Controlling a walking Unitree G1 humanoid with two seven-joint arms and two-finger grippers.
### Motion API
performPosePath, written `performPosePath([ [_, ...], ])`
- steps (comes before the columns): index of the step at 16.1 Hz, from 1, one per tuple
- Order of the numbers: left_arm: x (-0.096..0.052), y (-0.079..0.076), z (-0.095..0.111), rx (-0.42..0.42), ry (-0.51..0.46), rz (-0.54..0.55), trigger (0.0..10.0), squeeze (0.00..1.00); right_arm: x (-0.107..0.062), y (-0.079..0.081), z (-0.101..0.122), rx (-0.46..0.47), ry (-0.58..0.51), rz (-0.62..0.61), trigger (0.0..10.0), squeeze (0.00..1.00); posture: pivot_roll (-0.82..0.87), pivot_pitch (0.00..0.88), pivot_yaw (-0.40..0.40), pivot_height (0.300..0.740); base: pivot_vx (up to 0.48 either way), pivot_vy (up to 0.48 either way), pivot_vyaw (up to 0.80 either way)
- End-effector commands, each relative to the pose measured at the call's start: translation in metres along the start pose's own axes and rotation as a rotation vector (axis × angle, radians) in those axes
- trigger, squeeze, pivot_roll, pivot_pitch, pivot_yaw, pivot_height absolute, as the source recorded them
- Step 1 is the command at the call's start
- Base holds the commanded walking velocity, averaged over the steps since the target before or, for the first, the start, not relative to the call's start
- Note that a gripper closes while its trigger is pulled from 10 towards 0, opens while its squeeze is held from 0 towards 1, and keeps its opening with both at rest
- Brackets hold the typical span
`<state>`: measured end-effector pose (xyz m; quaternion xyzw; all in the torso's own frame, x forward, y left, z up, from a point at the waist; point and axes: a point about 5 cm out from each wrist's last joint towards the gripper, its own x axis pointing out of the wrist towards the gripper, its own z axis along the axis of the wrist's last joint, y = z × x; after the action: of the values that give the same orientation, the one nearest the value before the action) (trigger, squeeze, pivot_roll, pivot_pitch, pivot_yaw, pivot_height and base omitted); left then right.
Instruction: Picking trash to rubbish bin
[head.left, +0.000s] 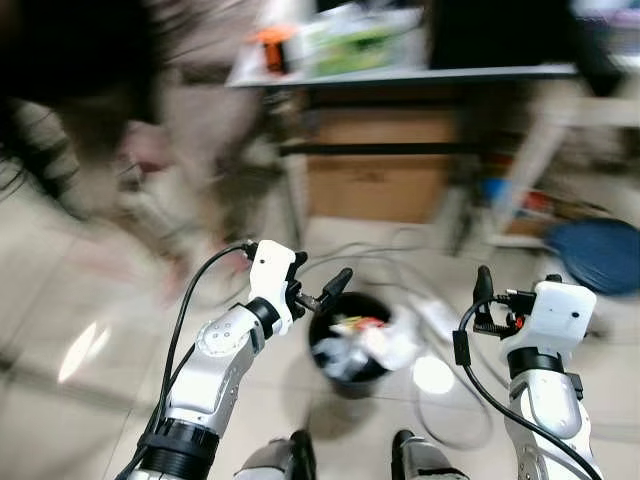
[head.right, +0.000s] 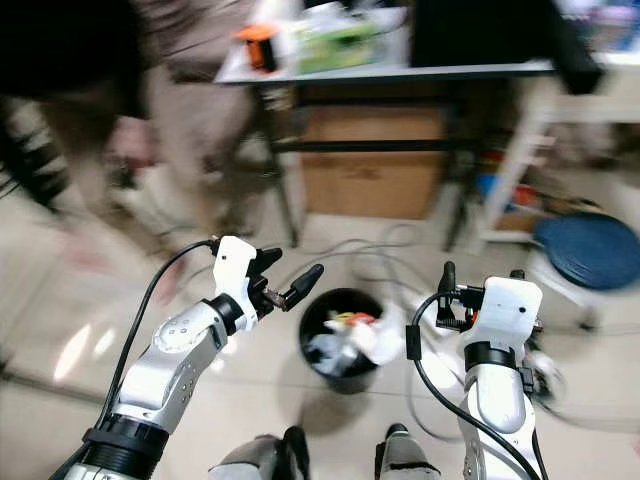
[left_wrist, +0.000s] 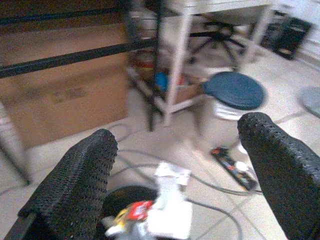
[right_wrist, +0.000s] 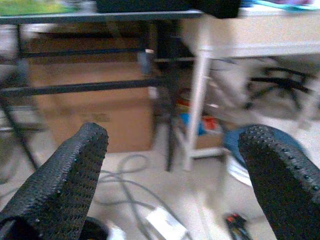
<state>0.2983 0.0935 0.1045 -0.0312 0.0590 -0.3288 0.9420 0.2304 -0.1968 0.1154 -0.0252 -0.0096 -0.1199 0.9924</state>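
Pale tiled floor carries a black rubbish bin, cables and cardboard box.

The left gripper's fingers have a black, rough, dotted rubber-like skin. Just below them, the rubbish bin looks like matt black plastic holding crumpled white paper. The floor is glossy tile; the box beyond looks like brown cardboard.
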Motion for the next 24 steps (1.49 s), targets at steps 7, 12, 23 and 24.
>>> performPosePath([
  [7,0.003,0.000,0.001,0.003,-0.001,-0.032,10.0,0.00,0.001,0.006,0.002,-0.013,0.011,0.014,10.0,0.79,-0.19,0.129,0.130,0.740,0.000,0.000,-0.18],
  [12,0.001,-0.001,-0.001,0.016,0.002,-0.022,10.0,0.00,0.005,0.011,0.000,-0.010,0.014,0.040,10.0,0.78,-0.16,0.120,0.116,0.740,0.000,0.000,0.00],
  [23,0.005,-0.009,-0.006,0.025,0.013,-0.026,10.0,0.00,0.010,0.014,-0.001,-0.017,0.017,0.069,10.0,0.79,-0.17,0.108,0.095,0.740,0.000,0.000,0.00],
  [24,0.005,-0.009,-0.006,0.028,0.014,-0.027,10.0,0.00,0.011,0.014,-0.002,-0.016,0.016,0.068,10.0,0.78,-0.17,0.106,0.096,0.740,0.000,0.000,0.00],
])
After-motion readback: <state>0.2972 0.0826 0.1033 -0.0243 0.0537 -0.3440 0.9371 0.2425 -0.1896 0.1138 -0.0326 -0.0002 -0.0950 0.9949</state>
